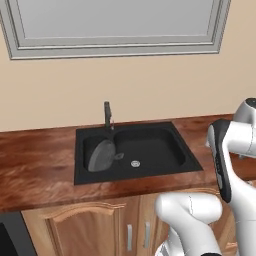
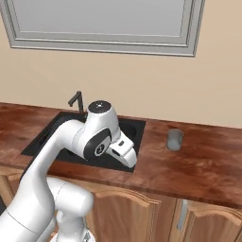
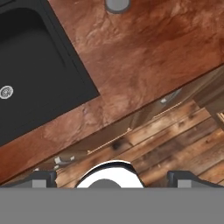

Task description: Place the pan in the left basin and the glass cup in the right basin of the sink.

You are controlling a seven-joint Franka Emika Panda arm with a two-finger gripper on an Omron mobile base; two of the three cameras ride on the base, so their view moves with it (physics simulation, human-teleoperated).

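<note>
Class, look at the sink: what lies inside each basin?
The pan leans tilted in the left basin. The right basin holds just its silver drain. The floor under the pan is covered.

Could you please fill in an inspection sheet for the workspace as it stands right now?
Surface: brown wooden counter with a black sink set into it.
Job's things: pan leans tilted in the left basin; glass cup stands upright on the counter, right of the sink; right basin holds no cup.
Clutter: nothing seen.
Grippers: gripper open, holding nothing, above the counter's front edge.
Cables: nothing seen.
Surroundings: faucet, beige wall, window frame, wooden cabinet doors below.
</note>
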